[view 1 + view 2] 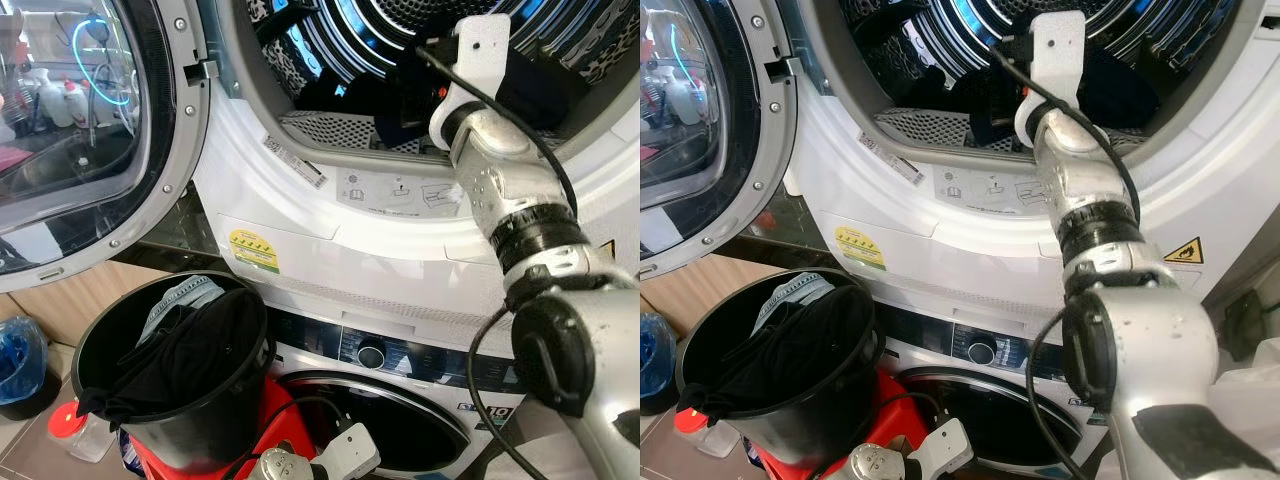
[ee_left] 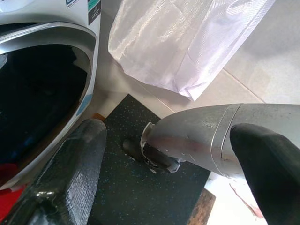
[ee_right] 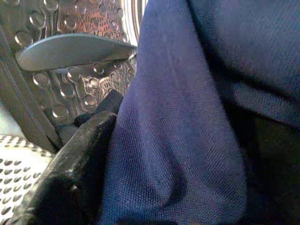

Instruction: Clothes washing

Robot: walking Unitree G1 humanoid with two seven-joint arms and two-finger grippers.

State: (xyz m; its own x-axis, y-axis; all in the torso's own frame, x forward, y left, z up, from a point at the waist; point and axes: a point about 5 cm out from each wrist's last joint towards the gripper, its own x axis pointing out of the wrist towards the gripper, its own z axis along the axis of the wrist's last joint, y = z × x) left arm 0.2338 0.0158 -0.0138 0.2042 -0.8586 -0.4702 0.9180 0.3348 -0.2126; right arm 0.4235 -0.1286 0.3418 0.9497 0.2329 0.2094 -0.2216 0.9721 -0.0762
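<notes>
Reaching into the upper machine's drum (image 1: 330,40), the right arm (image 1: 500,190) extends from about four o'clock in the head view toward one o'clock, where its wrist disappears past the door opening. The task's thing, a dark blue garment (image 3: 187,117), lies inside that drum. In the right wrist view the cloth drapes directly against one black finger (image 3: 70,178) of the right gripper (image 3: 154,187); the second finger is hidden behind the fabric, so I cannot tell whether the gripper is pinching the cloth or merely pressed against it. Behind the cloth sits the dimpled metal drum wall and a grey paddle (image 3: 70,51).

Outward from there, the round door (image 1: 80,130) stands swung open at nine to ten o'clock. Below, at seven o'clock, a black bucket (image 1: 190,440) holds more clothes (image 1: 190,340), dark fabric with a pale blue piece on top. A second machine (image 1: 390,400) sits under the first, at six o'clock. The left gripper (image 2: 159,168) hangs low beside that lower machine, fingers spread apart and holding nothing, with a white mesh bag (image 2: 187,42) on the floor nearby.

The step in hand looks like loading or unloading the drum, probably placing the blue garment. Next, the right gripper needs a clear release or a firm grip, then a straight pull back through the opening without snagging the cable (image 1: 520,125) on the rim.
</notes>
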